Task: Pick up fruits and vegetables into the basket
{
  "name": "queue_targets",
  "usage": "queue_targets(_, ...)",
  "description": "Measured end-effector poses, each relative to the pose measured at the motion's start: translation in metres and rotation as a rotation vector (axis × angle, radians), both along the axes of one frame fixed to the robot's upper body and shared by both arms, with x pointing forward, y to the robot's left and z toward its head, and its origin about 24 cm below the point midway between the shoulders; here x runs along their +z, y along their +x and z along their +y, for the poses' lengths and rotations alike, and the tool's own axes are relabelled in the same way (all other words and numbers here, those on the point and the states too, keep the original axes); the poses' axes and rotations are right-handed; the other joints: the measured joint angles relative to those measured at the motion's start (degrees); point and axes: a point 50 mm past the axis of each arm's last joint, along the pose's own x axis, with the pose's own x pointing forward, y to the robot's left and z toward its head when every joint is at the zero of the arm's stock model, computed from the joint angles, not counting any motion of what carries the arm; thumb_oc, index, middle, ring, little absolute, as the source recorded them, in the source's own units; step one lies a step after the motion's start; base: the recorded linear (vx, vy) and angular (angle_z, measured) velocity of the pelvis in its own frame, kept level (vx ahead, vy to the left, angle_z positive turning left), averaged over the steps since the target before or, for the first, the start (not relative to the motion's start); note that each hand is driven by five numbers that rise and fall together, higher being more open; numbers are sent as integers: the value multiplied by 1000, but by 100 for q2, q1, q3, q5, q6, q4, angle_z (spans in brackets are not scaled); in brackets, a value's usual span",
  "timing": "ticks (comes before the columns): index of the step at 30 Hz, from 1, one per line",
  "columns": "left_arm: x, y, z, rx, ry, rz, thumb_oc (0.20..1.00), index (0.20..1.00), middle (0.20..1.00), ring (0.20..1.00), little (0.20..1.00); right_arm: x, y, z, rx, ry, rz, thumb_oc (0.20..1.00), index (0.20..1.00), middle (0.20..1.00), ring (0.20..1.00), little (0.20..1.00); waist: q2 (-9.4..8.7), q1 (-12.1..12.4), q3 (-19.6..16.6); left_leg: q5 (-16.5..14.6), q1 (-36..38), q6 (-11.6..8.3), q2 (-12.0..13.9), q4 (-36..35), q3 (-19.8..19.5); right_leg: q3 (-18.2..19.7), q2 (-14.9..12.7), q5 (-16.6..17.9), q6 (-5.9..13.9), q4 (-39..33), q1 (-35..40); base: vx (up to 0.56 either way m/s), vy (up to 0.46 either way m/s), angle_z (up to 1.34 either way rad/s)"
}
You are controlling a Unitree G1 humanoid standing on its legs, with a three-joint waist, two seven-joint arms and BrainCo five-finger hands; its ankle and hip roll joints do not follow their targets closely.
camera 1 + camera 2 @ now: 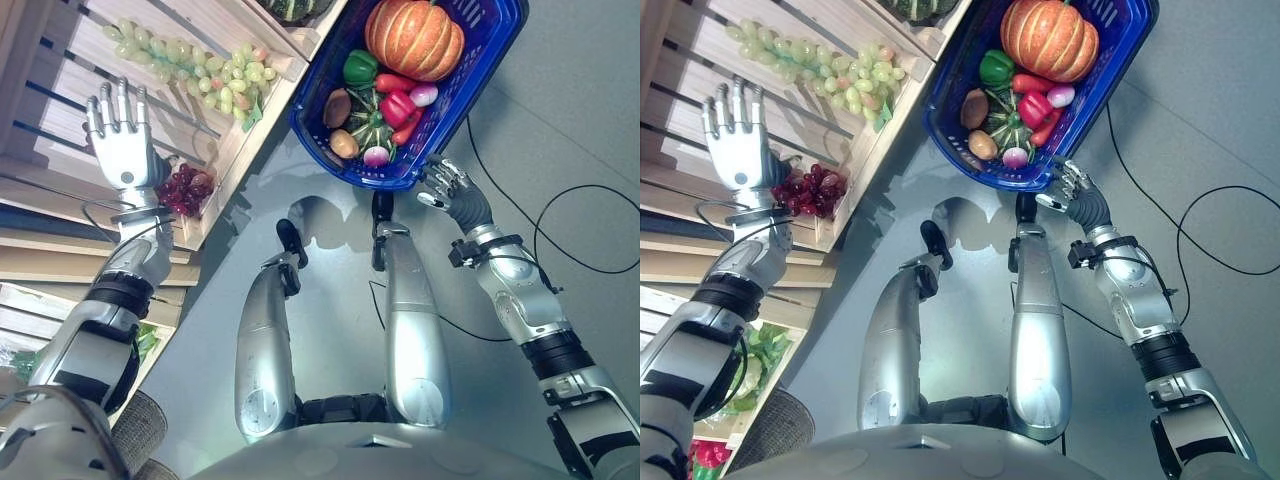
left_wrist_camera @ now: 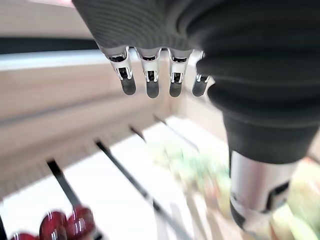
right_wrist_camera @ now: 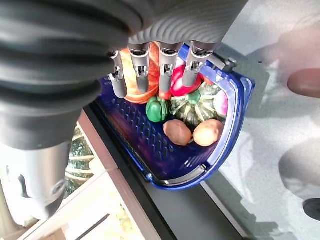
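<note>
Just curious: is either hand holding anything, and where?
Nothing is held. The left hand hovers open over the red grapes; the right hand sits by the basket rim.

Left hand (image 1: 122, 140) raised (fingers straight); right hand (image 1: 447, 187) relaxed.

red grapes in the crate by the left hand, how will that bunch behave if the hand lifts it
The red grapes are a cluster of small round glossy berries, so they would probably sag and swing loosely rather than lift stiffly. The smooth skins may slip against the open left hand. Lying on the slatted crate, the bunch seems unlikely to roll away.
</note>
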Motion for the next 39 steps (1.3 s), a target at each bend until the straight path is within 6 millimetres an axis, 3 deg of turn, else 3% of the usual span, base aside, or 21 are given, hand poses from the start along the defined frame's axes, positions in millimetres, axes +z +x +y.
queue_targets(7, -13, 7, 3, 20, -15, 199, 1000, 1000, 1000, 1000, 1000, 2, 3, 4, 15, -8, 2, 1000, 1000, 1000, 1000, 1000, 1, -62, 0, -37, 47, 3, 8, -27, 64, 69, 29, 1, 1, -52, 0, -3, 16, -6)
queue_targets(15, -46, 4, 13, 116, 210, 562, 1000, 1000, 1000, 1000, 1000, 8, 7, 4, 31, -22, 0, 1000, 1000, 1000, 1000, 1000, 4, -135, -1, -41, 33, 1, 6, -131, 231, 206, 66, 2, 2, -65, -174, -4, 28, -7)
queue_targets(23, -56, -11, 34, 337, 510, 658, 1000, 1000, 1000, 1000, 1000, 11, 7, 1, 29, -40, -4, 1000, 1000, 1000, 1000, 1000, 7, -129, 0, -42, -50, 0, 6, -153, 310, 239, 62, 1, 2, -53, -309, -1, 0, -1)
queue_targets(29, -65, -22, 45, 475, 584, 777, 1000, 1000, 1000, 1000, 1000, 15, 10, 2, 21, -38, -21, 1000, 1000, 1000, 1000, 1000, 10, -132, -1, -40, -137, -1, 4, -209, 319, 259, 62, 1, 0, -49, -425, 0, 0, 0)
queue_targets(39, -61, -22, 37, 571, 823, 776, 1000, 1000, 1000, 1000, 1000, 17, 11, 2, 5, -35, -29, 1000, 1000, 1000, 1000, 1000, 11, -127, -1, -37, -191, 0, -10, -206, 331, 272, 26, 20, -31, 2, -503, -2, 6, 0)
